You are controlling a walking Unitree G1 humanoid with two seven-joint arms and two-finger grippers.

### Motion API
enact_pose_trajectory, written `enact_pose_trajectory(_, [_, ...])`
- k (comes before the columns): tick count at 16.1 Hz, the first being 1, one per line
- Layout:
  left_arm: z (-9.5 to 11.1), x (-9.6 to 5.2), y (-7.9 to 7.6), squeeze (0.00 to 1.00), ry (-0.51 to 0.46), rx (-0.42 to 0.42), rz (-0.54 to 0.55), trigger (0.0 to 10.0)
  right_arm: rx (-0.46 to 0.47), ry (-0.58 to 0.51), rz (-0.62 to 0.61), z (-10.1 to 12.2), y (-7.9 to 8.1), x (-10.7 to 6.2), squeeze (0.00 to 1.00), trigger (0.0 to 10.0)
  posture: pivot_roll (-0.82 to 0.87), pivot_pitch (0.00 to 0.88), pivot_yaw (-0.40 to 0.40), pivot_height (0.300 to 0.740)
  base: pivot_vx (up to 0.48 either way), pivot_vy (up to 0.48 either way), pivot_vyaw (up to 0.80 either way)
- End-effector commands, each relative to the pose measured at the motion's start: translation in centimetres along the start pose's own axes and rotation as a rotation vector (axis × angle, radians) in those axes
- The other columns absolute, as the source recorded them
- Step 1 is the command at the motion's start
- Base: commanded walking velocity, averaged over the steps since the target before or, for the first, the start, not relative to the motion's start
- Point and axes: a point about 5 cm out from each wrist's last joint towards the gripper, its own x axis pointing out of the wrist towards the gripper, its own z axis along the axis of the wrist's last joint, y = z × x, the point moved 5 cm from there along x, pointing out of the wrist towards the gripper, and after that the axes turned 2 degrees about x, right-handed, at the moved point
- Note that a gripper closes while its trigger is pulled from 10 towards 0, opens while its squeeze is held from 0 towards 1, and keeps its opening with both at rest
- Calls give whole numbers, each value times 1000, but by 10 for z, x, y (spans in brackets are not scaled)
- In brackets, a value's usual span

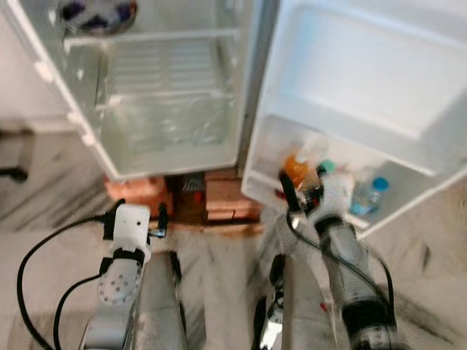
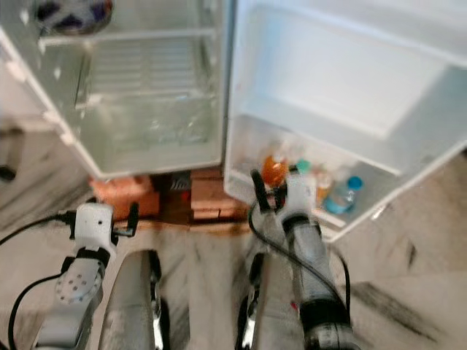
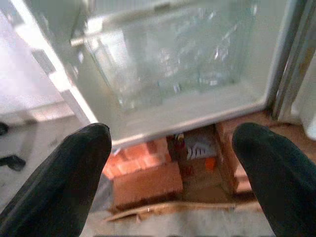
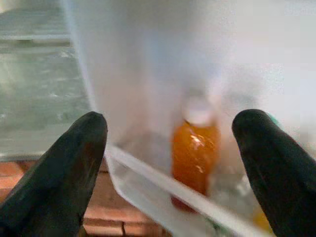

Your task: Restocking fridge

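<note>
Looking down from the head cameras, you have the fridge (image 1: pixel 168 95) open, its door shelf (image 1: pixel 255 186) already carrying an orange juice bottle (image 1: pixel 295 169), a teal-capped bottle (image 1: pixel 326 167) and a blue-capped water bottle (image 1: pixel 367 195). Your right end effector (image 1: pixel 300 191) sits just at that shelf's front rail, while the left end effector (image 1: pixel 139 216) hovers low in front of the brick stack (image 1: pixel 219 200) under the cabinet. From the left wrist, you see fingers (image 3: pixel 64 182) spread wide and released, holding nothing, facing the clear crisper drawer (image 3: pixel 173 59). From the right wrist, its fingers (image 4: pixel 54 173) are likewise spread and empty, bracketing the orange bottle beyond the rail. Your risk, as I judge it: pushing forward could catch a fingertip on the rail or tip the bottle into its close neighbours.
</note>
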Motion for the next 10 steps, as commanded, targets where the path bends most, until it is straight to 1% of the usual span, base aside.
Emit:
enact_pose_trajectory(1, [-7, -1, 3, 0, 22, -1, 17, 10000, 44, -7, -65, 0, -6, -9, 0, 10000, 146, 77, -35, 585, 0, 0, 0])
enact_pose_trajectory(2, [-7, 0, 4, 0, 24, -1, 26, 10000, 82, -1, -116, -2, -10, -16, 0, 10000, 146, 77, -34, 585, 0, 0, 0])
enact_pose_trajectory(3, [-6, 1, 6, 0, 15, 3, 33, 10000, 79, -17, -128, 3, -10, -23, 0, 10000, 138, 82, -25, 585, 0, 0, 0])
enact_pose_trajectory(4, [-4, 0, 7, 0, 8, 3, 35, 10000, 41, -47, -122, 10, -8, -26, 0, 10000, 135, 82, -24, 585, 0, 0, 0])
enact_pose_trajectory(6, [-3, -9, 1, 0, -14, 8, 13, 10000, 19, -58, -141, 15, -10, -27, 0, 10000, 123, 72, -24, 585, 0, 0, 0])
enact_pose_trajectory(7, [-3, -14, -6, 0, -16, 2, -8, 10000, 18, -51, -162, 16, -13, -28, 0, 10000, 126, 73, -25, 585, 0, 0, 0])
enact_pose_trajectory(8, [-7, -16, -13, 0, -7, 12, -30, 10000, 4, -49, -156, 16, -14, -27, 0, 10000, 130, 70, -30, 585, 0, 0, 0])
enact_pose_trajectory(9, [-9, -13, -10, 0, 3, 18, -21, 10000, 22, -41, -150, 14, -13, -26, 0, 10000, 129, 68, -31, 594, 0, 0, 0])
enact_pose_trajectory(10, [-11, -10, -7, 0, 6, 14, -18, 10000, 14, -43, -153, 16, -12, -24, 0, 10000, 128, 62, -33, 608, 0, 0, 0])
